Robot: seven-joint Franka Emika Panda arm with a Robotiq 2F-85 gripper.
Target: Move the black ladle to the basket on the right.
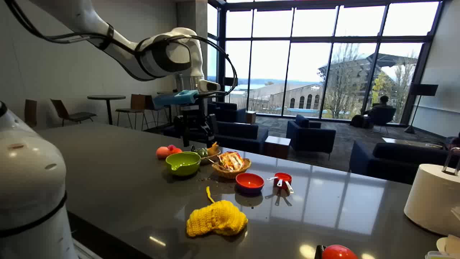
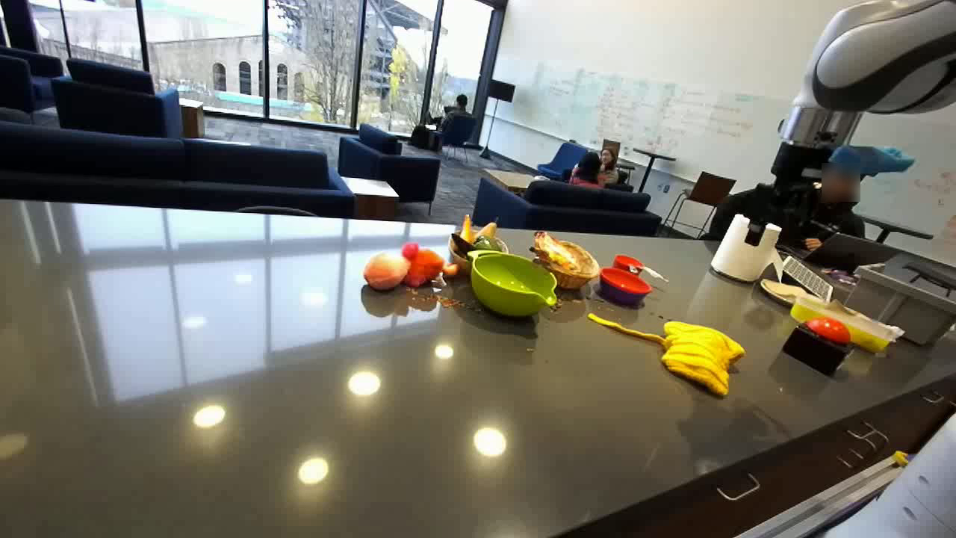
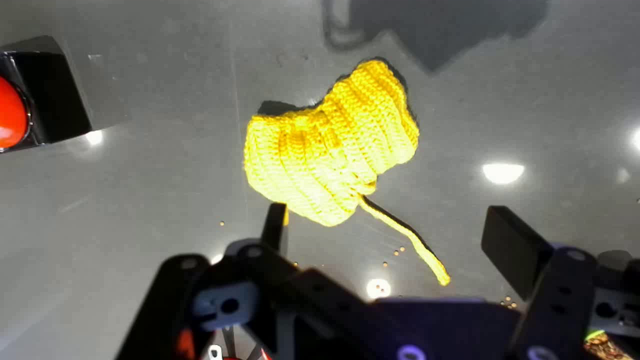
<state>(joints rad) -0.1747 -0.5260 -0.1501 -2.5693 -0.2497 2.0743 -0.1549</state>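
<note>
I cannot make out a black ladle in any view. A dark piece (image 2: 461, 243) in the rear basket is too small to identify. The tan-orange woven basket (image 1: 230, 174) stands beside the green bowl with a bright packet in it; it shows in both exterior views (image 2: 575, 279). My gripper (image 3: 389, 225) is open and empty, with its fingers wide apart. It hangs above the counter in both exterior views (image 1: 197, 139) (image 2: 769, 224). In the wrist view a yellow crocheted piece (image 3: 330, 150) lies on the counter below the fingers, apart from them.
A green bowl (image 1: 183, 164), a red bowl (image 1: 250, 183) and red measuring cups (image 1: 283, 178) stand near the basket. Another basket (image 2: 457, 258) with vegetables and a peach (image 2: 385, 270) are beyond. A red button on a black box (image 2: 818, 347) and a paper roll (image 2: 739, 254) stand on the counter.
</note>
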